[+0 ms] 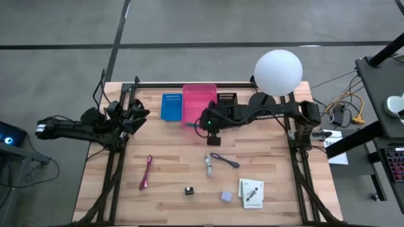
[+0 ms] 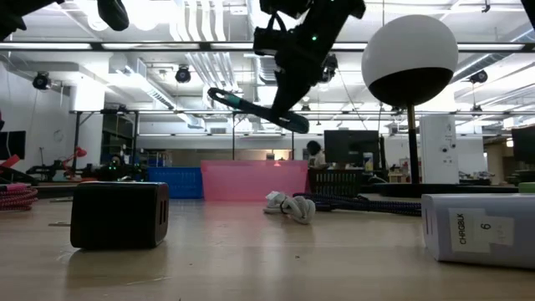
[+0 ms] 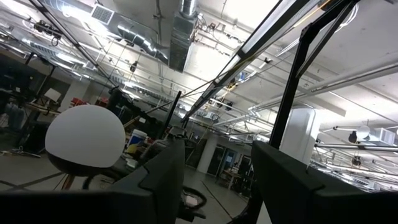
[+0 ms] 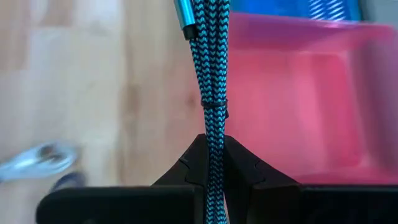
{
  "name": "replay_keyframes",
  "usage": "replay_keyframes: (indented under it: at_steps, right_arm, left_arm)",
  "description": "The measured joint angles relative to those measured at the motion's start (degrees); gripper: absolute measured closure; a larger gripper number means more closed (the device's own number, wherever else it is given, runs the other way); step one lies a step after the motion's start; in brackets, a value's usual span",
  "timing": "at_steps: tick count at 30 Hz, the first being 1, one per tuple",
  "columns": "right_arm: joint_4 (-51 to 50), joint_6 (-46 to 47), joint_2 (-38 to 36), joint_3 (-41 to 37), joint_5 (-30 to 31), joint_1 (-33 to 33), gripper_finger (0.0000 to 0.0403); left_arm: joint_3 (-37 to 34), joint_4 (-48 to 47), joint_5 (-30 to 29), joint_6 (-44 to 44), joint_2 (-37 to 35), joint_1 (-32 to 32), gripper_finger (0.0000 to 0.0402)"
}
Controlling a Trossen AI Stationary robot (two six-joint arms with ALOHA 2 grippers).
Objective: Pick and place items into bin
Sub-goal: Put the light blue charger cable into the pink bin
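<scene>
Closest to your low camera sits the tiny black cube (image 2: 118, 215) on the table (image 1: 170, 170), but look to your right gripper (image 4: 211, 163): its jaws are pinched on a bundled teal braided cable (image 4: 210, 74), held in the air at the pink bin (image 1: 197, 104)'s near edge. Your left gripper (image 3: 214, 180) waits at the table's left edge, jaws spread, while the magenta strap (image 1: 146, 172), white cable (image 1: 207, 165), purple cable (image 1: 225, 160), grey-blue cube (image 1: 226, 197) and white card (image 1: 250, 193) lie on the wood.
</scene>
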Motion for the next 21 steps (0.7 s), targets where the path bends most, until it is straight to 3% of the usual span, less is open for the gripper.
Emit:
replay_keyframes:
  at_steps: [13,21]
  right_arm:
    - [10.16,0.53,0.23,-2.05,0.04,-7.48,0.0390]
    - [11.56,0.49,0.34,-2.10,-4.35,-8.63,0.0390]
  left_arm:
    - [0.00,-0.01,-0.02,0.00,-0.01,0.00,0.0230]
    - [0.00,0.00,-0.84,0.00,-0.01,0.00,0.0230]
